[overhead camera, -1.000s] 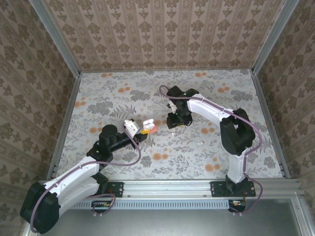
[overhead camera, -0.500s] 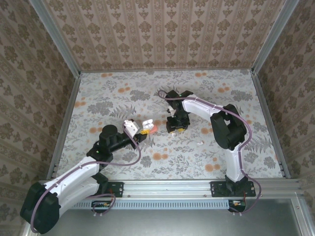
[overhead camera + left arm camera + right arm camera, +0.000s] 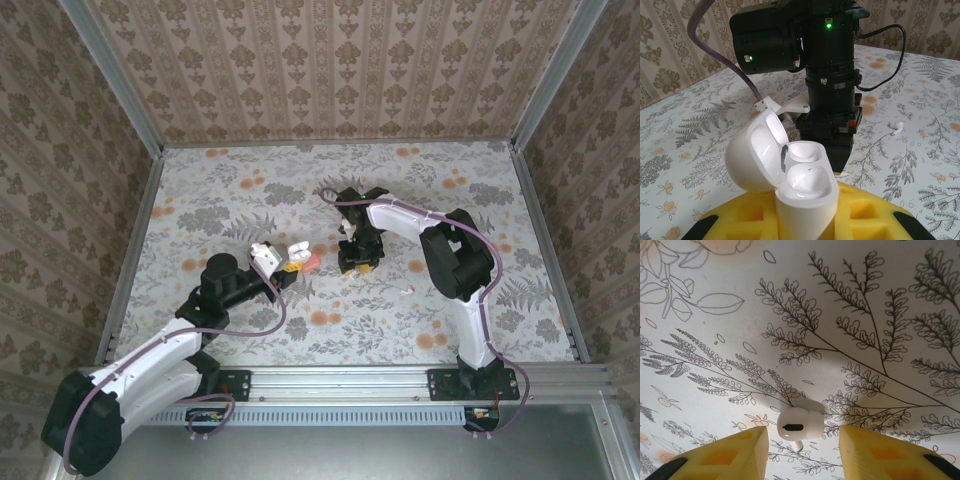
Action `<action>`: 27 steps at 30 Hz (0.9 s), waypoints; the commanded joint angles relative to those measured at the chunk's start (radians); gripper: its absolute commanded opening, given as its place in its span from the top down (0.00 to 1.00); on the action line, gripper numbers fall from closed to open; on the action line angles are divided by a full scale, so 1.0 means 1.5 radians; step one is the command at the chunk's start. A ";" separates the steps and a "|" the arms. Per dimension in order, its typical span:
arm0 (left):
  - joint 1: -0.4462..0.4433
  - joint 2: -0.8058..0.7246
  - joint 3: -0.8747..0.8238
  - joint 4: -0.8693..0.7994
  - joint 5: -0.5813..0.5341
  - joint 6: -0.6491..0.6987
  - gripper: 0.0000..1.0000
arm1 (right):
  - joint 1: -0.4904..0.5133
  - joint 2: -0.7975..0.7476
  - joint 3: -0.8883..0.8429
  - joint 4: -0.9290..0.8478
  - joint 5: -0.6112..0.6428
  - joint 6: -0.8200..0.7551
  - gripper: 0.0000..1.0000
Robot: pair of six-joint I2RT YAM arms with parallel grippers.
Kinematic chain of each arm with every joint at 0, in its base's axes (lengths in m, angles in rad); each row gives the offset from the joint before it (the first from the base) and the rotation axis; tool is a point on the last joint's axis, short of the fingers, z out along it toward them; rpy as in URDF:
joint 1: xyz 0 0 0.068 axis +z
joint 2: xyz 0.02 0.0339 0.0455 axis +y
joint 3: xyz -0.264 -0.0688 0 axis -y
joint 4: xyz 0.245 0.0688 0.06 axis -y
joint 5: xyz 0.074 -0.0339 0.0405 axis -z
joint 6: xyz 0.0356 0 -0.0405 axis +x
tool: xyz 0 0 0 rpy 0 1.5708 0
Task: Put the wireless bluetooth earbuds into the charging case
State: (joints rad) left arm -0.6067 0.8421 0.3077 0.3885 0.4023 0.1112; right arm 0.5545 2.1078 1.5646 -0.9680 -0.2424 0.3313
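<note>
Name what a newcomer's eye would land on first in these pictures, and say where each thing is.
An open white charging case stands gripped in the left hand, both sockets empty. On the flowered table, a white earbud lies between the open yellow fingers of the right hand.

I can't make out any writing anywhere; the white charging case [image 3: 807, 192] bears no readable mark.
</note>
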 commanded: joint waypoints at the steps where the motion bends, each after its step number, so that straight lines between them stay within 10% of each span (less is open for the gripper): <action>1: 0.007 -0.005 0.002 0.001 0.001 -0.008 0.88 | -0.005 0.021 0.019 0.001 -0.019 0.013 0.59; 27: 0.018 0.046 -0.001 0.050 0.012 -0.021 0.87 | -0.007 -0.040 -0.040 0.062 -0.010 0.037 0.72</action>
State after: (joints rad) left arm -0.5884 0.8974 0.3080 0.4007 0.4110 0.1066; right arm 0.5449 2.1136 1.5482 -0.9318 -0.2619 0.3527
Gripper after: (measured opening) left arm 0.208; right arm 0.280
